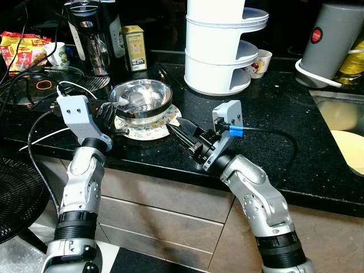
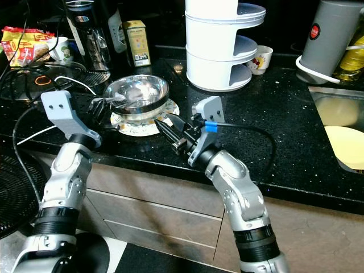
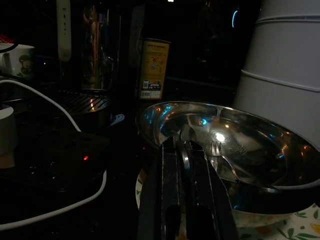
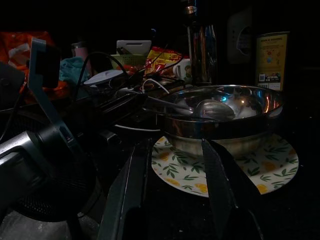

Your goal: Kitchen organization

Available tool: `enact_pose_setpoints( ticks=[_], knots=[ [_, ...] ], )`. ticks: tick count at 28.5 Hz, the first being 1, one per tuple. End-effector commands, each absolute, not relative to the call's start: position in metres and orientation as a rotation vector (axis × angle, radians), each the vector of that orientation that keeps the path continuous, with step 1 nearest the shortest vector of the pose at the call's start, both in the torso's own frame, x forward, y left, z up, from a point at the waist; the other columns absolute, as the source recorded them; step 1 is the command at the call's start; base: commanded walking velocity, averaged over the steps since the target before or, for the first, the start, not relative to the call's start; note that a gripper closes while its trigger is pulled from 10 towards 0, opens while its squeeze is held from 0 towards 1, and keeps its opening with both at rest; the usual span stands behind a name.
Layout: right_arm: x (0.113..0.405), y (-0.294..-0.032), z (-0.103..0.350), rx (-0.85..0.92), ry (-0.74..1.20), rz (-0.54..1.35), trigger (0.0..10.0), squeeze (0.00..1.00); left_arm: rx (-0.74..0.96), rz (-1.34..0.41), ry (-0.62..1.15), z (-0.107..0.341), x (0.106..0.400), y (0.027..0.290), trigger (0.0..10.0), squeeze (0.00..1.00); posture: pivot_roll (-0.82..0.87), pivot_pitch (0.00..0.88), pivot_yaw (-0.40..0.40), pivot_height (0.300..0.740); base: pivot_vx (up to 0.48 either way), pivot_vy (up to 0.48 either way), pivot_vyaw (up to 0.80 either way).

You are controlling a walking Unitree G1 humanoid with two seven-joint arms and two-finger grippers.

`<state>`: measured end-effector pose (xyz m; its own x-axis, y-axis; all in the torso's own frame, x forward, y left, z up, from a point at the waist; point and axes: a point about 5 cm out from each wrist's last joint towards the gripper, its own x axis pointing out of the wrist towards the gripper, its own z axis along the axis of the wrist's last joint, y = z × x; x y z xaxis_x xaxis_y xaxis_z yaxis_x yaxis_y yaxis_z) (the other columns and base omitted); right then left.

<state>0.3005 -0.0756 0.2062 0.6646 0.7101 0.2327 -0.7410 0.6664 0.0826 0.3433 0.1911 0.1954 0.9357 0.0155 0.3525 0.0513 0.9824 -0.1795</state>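
Observation:
A steel bowl [image 1: 142,98] sits on a flowered plate [image 1: 149,128] near the front of the black counter [image 1: 273,108]. A metal spoon [image 4: 210,107] lies in the bowl with its handle over the left rim. My left gripper [image 1: 115,106] is at that rim, shut on the spoon's handle; in the left wrist view its fingers [image 3: 170,180] pinch the handle just over the bowl's edge. My right gripper [image 1: 177,132] is open and low at the plate's front right edge, its fingertips [image 4: 212,150] apart and just short of the plate [image 4: 225,165].
A white tiered stack [image 1: 219,45] stands behind the bowl, with a yellow tin [image 1: 134,46], a coffee machine [image 1: 91,34] and a mug [image 1: 260,62] at the back. White cables [image 1: 40,133] lie at the left. At the right are a grey jar [image 1: 333,40] and a sink [image 1: 344,122].

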Motion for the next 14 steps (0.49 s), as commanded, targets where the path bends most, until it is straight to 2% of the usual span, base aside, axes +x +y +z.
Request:
enact_pose_setpoints(
  ticks=[1,14],
  knots=[
    [0.300,-0.075,0.208,0.186,-0.191,0.829,10.0,0.00,-0.197,-0.029,-0.385,0.201,0.342,0.187,0.0,0.00,0.02,0.000,0.007,0.740,0.000,0.000,0.00],
    [0.300,-0.074,0.207,0.190,-0.190,0.829,10.0,0.00,-0.183,-0.070,-0.470,0.226,0.341,0.183,0.0,0.00,0.03,0.000,0.007,0.740,0.000,0.000,0.00]
  ],
)
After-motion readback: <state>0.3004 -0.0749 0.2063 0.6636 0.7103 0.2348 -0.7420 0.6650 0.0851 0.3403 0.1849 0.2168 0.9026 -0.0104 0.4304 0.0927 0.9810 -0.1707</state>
